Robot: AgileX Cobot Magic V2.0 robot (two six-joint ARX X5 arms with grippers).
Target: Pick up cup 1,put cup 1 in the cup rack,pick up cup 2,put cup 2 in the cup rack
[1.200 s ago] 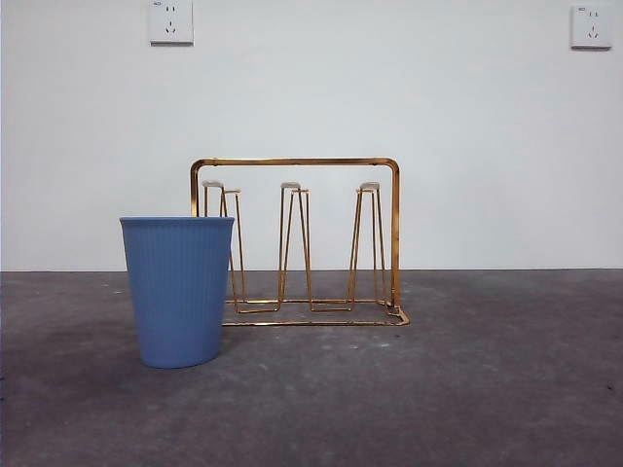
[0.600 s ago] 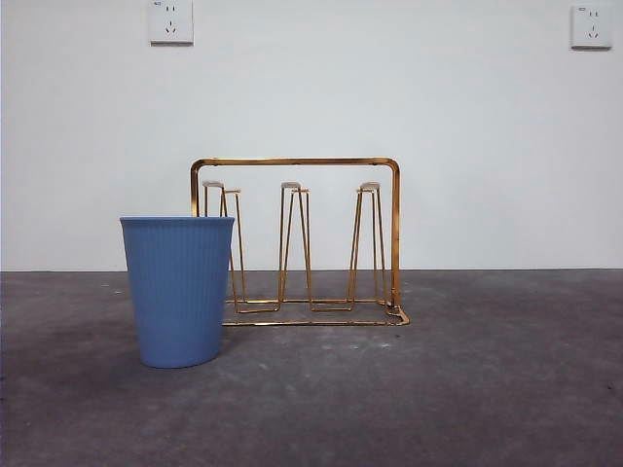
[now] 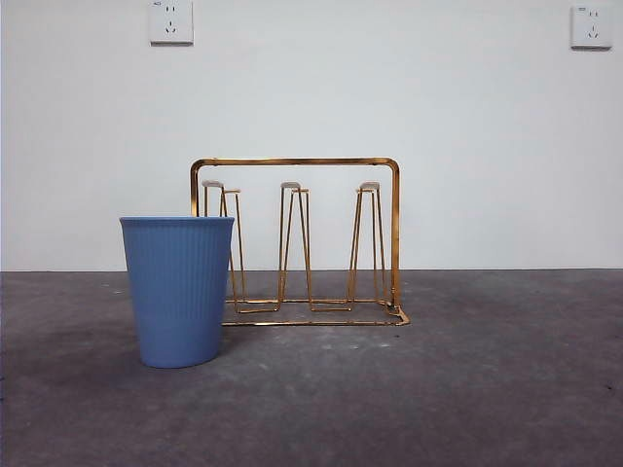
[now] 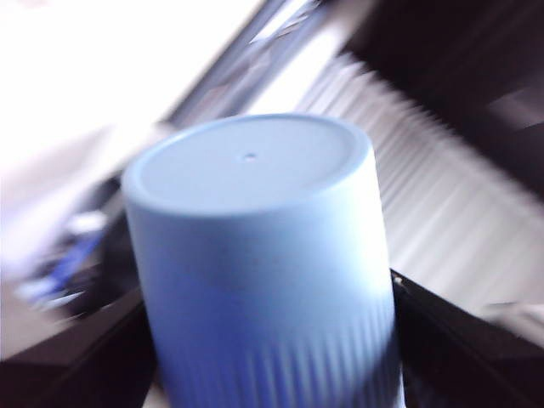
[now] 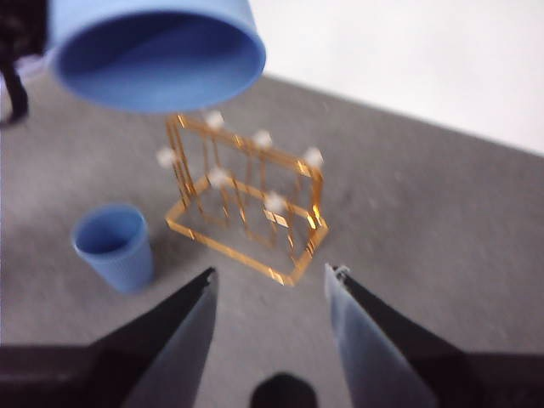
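A blue ribbed cup (image 3: 178, 290) stands upright on the grey table, just in front of the left end of the gold wire cup rack (image 3: 297, 243). It also shows in the right wrist view (image 5: 115, 244), beside the rack (image 5: 246, 204). My left gripper (image 4: 272, 357) is shut on a second blue cup (image 4: 255, 255), whose flat bottom faces the wrist camera. The right wrist view shows this cup (image 5: 157, 51) held high in the air above the rack, mouth tilted downward. My right gripper (image 5: 272, 272) is open and empty, high above the table. Neither arm shows in the front view.
Bare grey table (image 3: 487, 379) lies in front of and to the right of the rack. A white wall with two sockets (image 3: 170, 21) stands behind.
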